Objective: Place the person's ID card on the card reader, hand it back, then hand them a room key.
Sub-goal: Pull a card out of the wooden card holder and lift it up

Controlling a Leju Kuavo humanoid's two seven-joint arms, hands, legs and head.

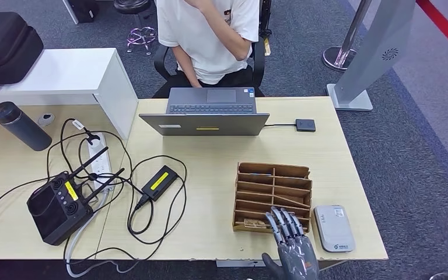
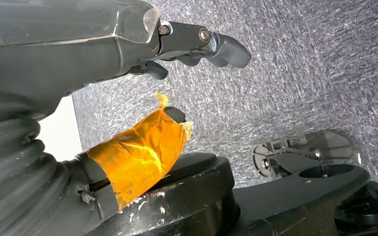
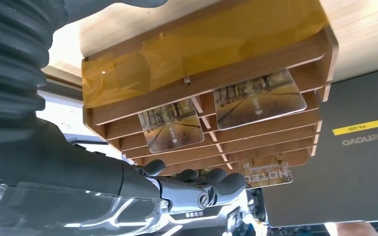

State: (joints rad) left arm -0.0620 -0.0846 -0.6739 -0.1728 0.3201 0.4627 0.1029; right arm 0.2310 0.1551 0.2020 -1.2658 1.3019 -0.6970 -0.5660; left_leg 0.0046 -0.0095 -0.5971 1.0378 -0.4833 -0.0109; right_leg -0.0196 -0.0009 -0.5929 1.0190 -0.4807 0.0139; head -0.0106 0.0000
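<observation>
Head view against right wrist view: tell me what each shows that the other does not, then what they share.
Only the head view takes in the whole desk: the grey card reader beside the rack, the person seated behind the laptop, the cables and the black controller to the left.

Only the right wrist view shows up close the printed room key cards lying in the slots, and the amber film over the rack.

Both show the wooden card rack, the right hand with its fingers reaching at it, and the laptop.
</observation>
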